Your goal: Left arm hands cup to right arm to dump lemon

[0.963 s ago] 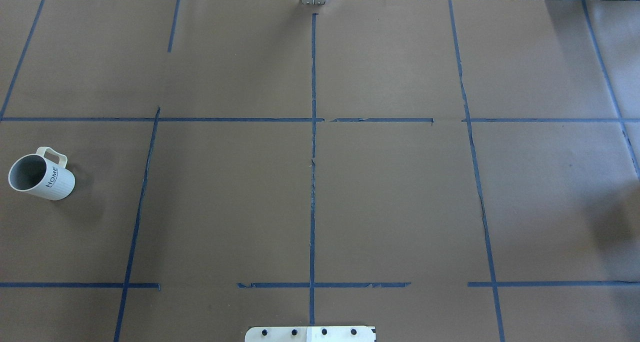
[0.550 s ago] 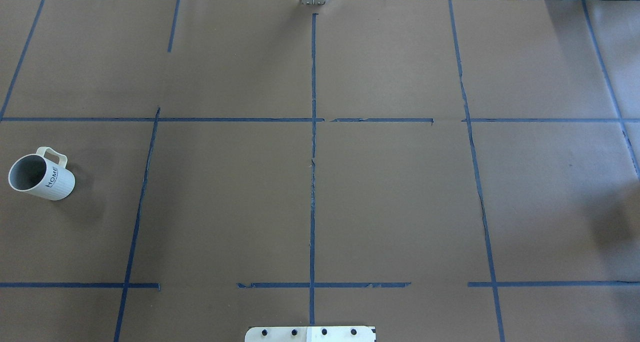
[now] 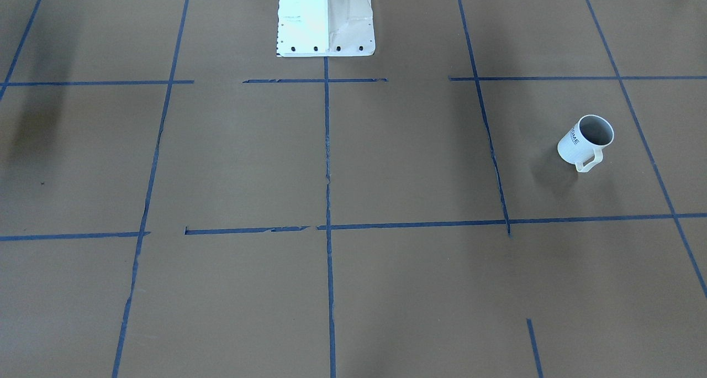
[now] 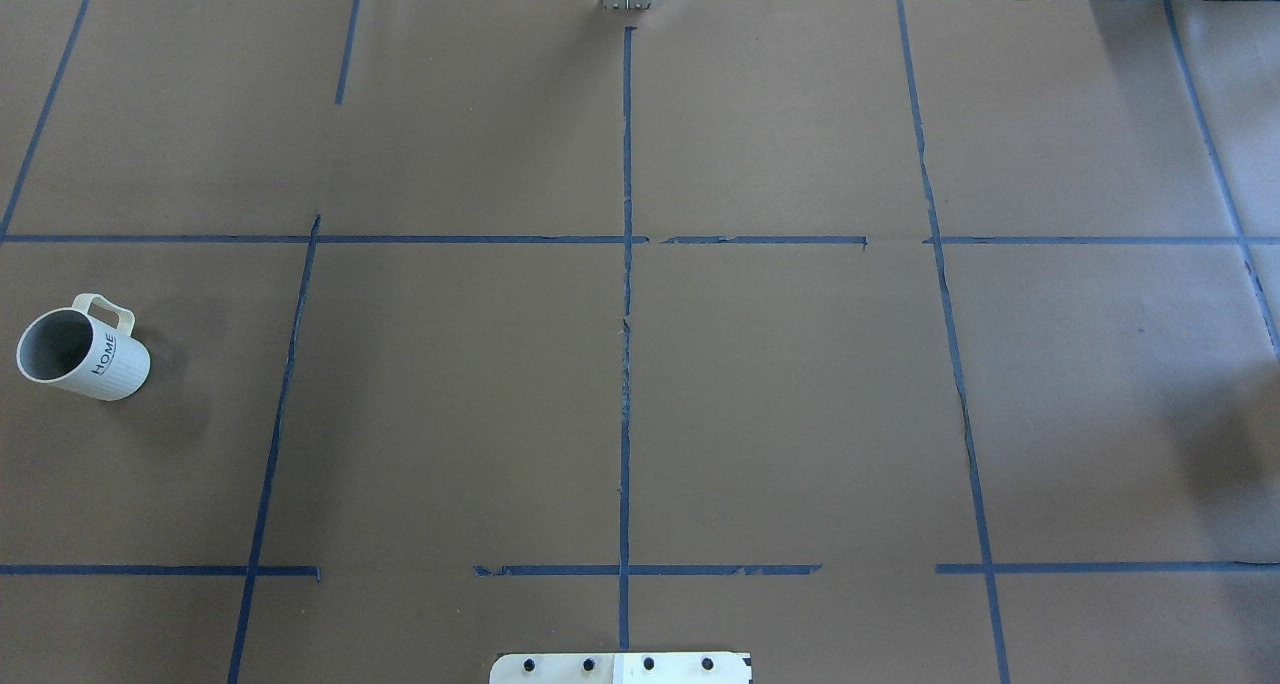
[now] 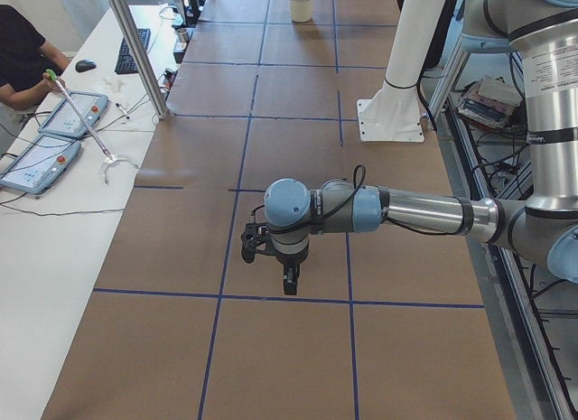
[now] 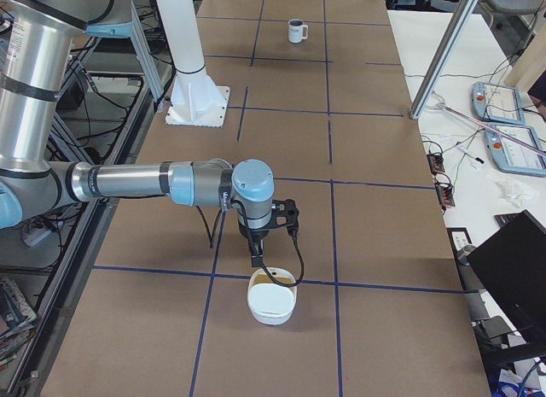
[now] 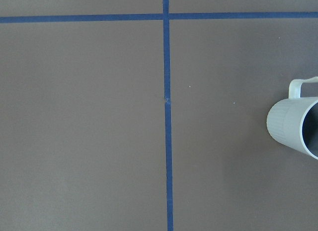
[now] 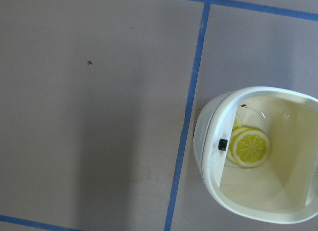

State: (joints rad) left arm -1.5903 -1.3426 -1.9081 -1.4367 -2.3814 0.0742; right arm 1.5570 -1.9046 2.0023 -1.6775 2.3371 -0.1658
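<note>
The cup [image 4: 83,354], a white mug with a cream handle and "HOME" lettering, stands at the table's left edge; it also shows in the front view [image 3: 585,140], the right side view [image 6: 296,30] and at the right edge of the left wrist view [image 7: 295,126]. Its inside looks grey and bare. Lemon slices [image 8: 251,147] lie in a white bowl-like container [image 8: 278,211]. The left gripper [image 5: 287,280] hangs above the table, the cup hidden behind it in the left view. The right gripper [image 6: 256,256] hangs just above that container [image 6: 271,307]. Both are open.
The robot's white pedestal [image 3: 326,19] stands at the table's middle rear. Blue tape lines grid the brown table. An operator [image 5: 23,63] sits at a side desk with tablets [image 5: 41,163]. An aluminium post [image 5: 135,50] stands at the table's edge.
</note>
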